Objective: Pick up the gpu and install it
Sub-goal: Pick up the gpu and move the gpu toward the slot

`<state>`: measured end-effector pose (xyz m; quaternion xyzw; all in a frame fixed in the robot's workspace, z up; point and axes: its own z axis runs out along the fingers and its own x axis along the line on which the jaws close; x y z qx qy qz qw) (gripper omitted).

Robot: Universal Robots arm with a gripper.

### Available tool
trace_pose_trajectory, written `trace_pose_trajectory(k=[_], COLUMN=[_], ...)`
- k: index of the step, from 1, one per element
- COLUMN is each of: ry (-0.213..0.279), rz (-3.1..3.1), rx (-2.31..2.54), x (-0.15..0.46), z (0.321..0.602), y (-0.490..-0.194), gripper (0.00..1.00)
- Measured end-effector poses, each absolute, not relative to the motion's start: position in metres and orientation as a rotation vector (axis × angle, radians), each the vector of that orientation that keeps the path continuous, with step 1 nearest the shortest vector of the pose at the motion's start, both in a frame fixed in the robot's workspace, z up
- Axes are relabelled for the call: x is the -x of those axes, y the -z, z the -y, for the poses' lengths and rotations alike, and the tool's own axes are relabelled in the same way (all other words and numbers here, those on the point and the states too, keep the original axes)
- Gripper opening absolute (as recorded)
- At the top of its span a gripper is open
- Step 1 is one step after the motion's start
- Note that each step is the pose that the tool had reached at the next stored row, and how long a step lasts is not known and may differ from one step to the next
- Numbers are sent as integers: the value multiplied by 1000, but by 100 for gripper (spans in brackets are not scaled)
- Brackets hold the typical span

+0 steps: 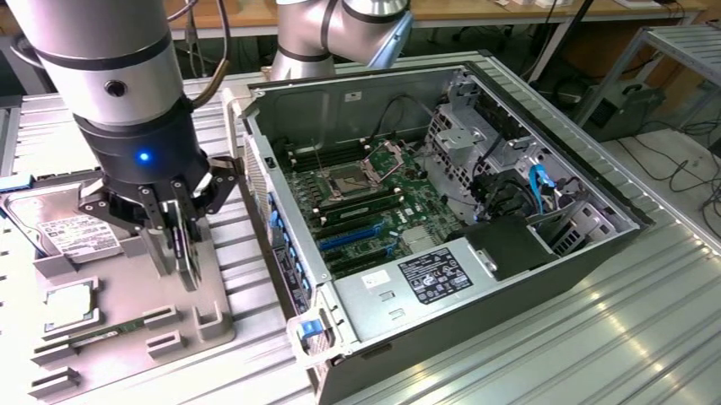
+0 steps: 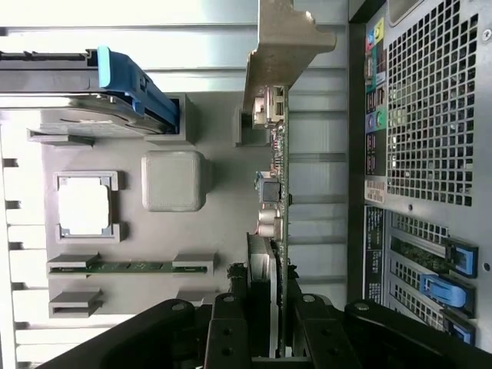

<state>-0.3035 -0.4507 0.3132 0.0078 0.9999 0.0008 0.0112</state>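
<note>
- While the arm stands over the grey tray [image 1: 214,325], the gripper [image 1: 175,234] has its fingers [image 1: 167,240] drawn partway together, clamped on the two faces of the gpu [image 1: 187,253]. The card hangs upright and edge-on along the tray side nearest the computer case [image 1: 563,278].
- Whether the card's lower edge is free of the tray, I cannot tell.
- The exterior view gives the open case lying on its side with the motherboard [image 1: 372,198] exposed. On the tray lie a hard drive [image 1: 56,228], a processor [image 1: 70,302] and a memory stick [image 1: 113,327].
- The wrist view gives the gripper [image 2: 269,315] on the gpu [image 2: 278,192], the pale bracket [image 2: 284,46] at the card's far end, and the case's perforated rear [image 2: 430,100] with blue clips [image 2: 442,288].
- Everything rests on a ribbed metal table [image 1: 563,354]; a wooden bench [image 1: 474,10] stands behind, and cables [image 1: 687,169] trail over the floor at the exterior view's right.
</note>
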Motion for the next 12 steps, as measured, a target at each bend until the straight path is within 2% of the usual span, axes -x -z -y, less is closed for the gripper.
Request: trace_pose_trajectory(k=[12], ry=[-2], rz=[-3119], rx=[-24], x=[303], z=[451], y=[-325], gripper=[28])
